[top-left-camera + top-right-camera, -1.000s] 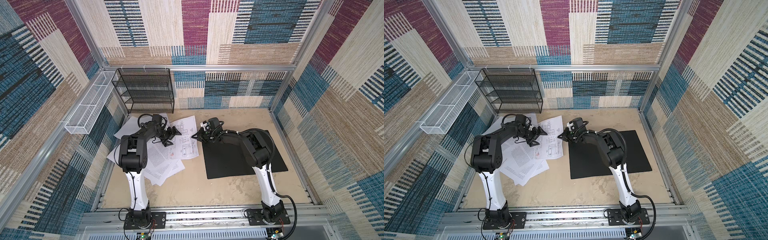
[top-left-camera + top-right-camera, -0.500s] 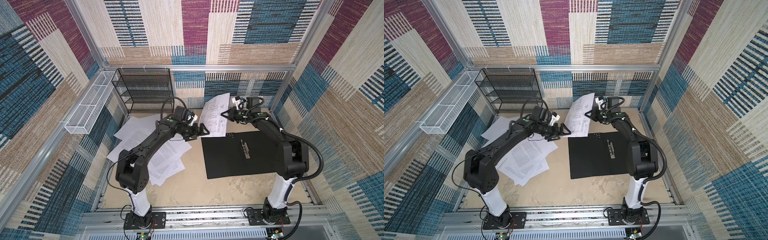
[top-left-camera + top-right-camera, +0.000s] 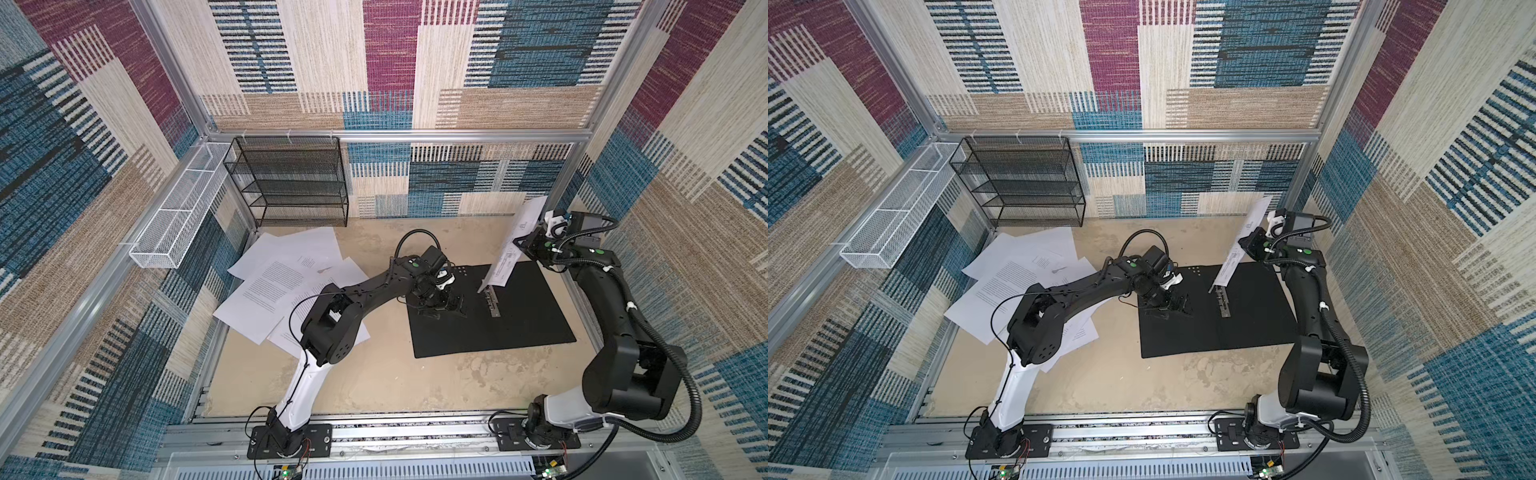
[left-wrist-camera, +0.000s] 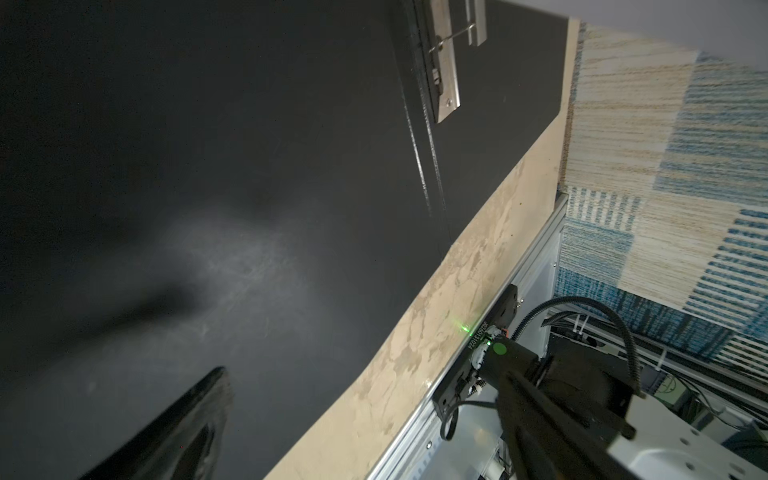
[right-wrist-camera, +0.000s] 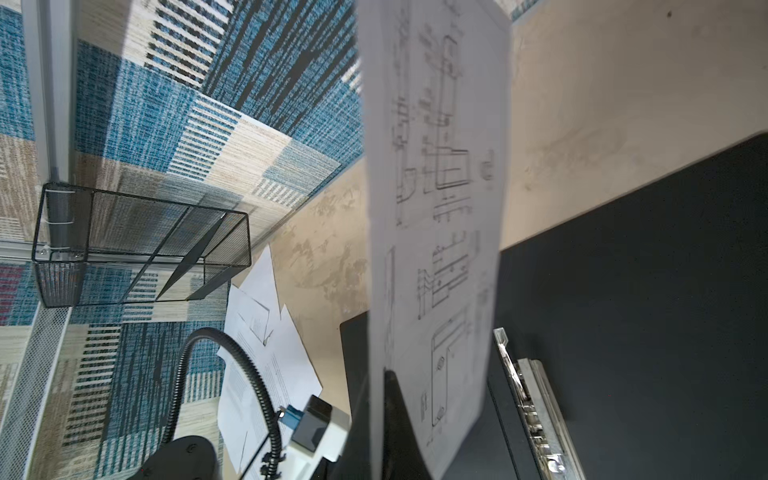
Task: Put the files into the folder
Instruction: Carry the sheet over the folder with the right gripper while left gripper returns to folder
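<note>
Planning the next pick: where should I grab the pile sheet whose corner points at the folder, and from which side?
Grip the jutting corner of that sheet, coming in low from the folder side. It sticks out past the pile onto bare table, so a finger could probably slip beneath; the rest lies flat.

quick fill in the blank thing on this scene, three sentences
The right claw holds one sheet over the open ____. Its inside is coloured ____. The loose sheets lie on the ____ arm's side of the table.
Missing: folder; black; left.
</note>
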Available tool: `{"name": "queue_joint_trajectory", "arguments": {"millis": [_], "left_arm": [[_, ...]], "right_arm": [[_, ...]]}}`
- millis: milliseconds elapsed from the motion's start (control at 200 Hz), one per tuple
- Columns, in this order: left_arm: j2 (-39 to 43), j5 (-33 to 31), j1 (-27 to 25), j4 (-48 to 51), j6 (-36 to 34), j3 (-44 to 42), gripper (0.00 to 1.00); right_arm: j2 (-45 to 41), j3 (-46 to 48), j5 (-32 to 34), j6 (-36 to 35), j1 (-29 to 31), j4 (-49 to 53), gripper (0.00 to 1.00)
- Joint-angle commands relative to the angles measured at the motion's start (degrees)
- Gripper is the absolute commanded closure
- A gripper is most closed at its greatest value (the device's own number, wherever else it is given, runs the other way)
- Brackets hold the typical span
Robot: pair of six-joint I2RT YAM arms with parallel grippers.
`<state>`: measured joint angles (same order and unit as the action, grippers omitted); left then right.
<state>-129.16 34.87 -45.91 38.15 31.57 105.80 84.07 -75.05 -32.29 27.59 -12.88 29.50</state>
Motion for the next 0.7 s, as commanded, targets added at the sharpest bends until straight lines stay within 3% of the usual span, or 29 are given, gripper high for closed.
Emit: {"name": "queue_joint_trajectory", "arguments": {"millis": [0, 255, 476, 696], "left_arm": [[-2.1, -2.1, 0.1, -0.1, 1.5, 0.7, 0.01], [-5.8, -15.1, 2.8, 3.8, 3.6, -2.7, 0.01], [-5.3, -16.3, 9.9, 3.7, 4.6, -9.5, 0.01], [-2.7, -16.6, 16.4, 2.7, 3.5, -16.5, 0.0]], "right_arm": [[-0.8, -1.7, 2.8, -2.4, -0.1, 1.8, 1.0], [0.1, -3.6, -1.6, -4.8, 0.1, 2.2, 1.0], [3.6, -7.8, -4.2, -6.0, 4.6, 2.2, 1.0], [6.6, -12.8, -13.4, -5.6, 8.0, 1.5, 1.0]]}}
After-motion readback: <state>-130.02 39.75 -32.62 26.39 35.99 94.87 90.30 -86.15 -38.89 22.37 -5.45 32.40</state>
